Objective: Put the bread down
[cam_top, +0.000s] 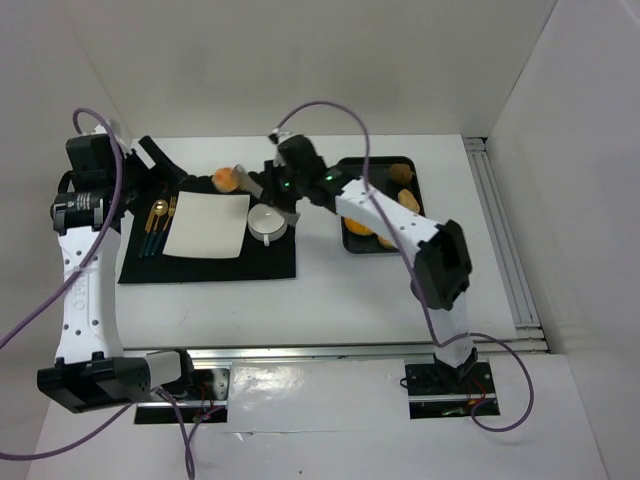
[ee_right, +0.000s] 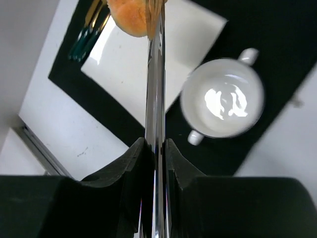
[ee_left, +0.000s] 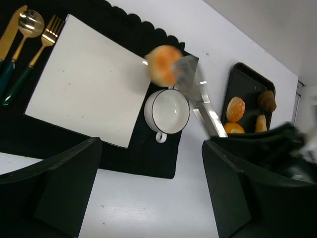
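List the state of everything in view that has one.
bread roll: pinched in the tongs, held in the air, not on the plate
tongs: closed on the roll
right fingers: shut on the tongs
left fingers: open, empty
plate: empty
cup: upright, empty
tray: holds more bread
cutlery: lying flat, untouched
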Motion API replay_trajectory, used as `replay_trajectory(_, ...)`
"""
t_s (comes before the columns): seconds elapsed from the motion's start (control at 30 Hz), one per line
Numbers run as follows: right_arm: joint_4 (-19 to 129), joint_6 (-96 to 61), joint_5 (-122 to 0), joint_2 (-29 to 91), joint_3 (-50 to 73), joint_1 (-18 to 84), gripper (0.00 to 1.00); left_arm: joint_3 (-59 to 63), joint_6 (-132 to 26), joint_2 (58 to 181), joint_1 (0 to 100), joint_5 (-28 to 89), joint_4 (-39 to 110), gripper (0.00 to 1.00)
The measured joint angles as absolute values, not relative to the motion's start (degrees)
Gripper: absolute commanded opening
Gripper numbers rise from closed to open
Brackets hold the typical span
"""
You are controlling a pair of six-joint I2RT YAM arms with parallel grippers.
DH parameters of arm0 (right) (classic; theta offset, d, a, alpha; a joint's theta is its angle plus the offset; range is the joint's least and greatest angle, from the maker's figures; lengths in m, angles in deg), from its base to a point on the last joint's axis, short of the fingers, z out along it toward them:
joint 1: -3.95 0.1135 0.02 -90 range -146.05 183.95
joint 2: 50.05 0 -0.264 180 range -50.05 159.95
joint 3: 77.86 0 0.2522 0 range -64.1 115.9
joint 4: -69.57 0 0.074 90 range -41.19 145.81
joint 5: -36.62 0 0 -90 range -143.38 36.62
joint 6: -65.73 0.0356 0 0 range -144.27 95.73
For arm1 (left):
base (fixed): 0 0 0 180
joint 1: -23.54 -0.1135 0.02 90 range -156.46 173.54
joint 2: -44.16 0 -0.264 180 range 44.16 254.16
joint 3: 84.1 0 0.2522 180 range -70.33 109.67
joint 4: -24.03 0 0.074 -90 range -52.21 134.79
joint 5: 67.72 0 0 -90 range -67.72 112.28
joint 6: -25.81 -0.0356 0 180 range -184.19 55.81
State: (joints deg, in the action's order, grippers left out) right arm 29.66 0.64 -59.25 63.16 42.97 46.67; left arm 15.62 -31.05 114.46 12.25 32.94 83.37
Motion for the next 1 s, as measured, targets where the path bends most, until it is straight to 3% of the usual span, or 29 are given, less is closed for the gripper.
replay_trajectory(0.23, 29.79, -0.1, -58.31, 78.53, 50.86, 53.73, 0.19, 15.64, -30.98, 112.54, 11.13, 31.98, 84.33, 0.95)
replay_trajectory(0.37, 29.66, -0.19, -57.72, 83.01, 53.35, 54.6, 0.33, 15.6, -31.0, 112.47, 10.98, 32.04, 84.7, 0.95)
replay_trajectory(0.4, 29.61, -0.26, -57.68, 83.31, 53.72, 54.67, 0.43, 15.57, -31.0, 112.47, 10.98, 32.06, 84.79, 0.95)
replay_trajectory(0.57, 30.1, -0.63, -56.76, 83.18, 55.67, 54.71, 0.54, 15.55, -31.0, 112.34, 10.96, 32.24, 85.34, 0.95)
replay_trajectory(1.0, 30.64, -1.28, -52.12, 73.59, 50.25, 51.83, 0.54, 15.57, -31.0, 112.21, 10.96, 33.09, 85.32, 0.95)
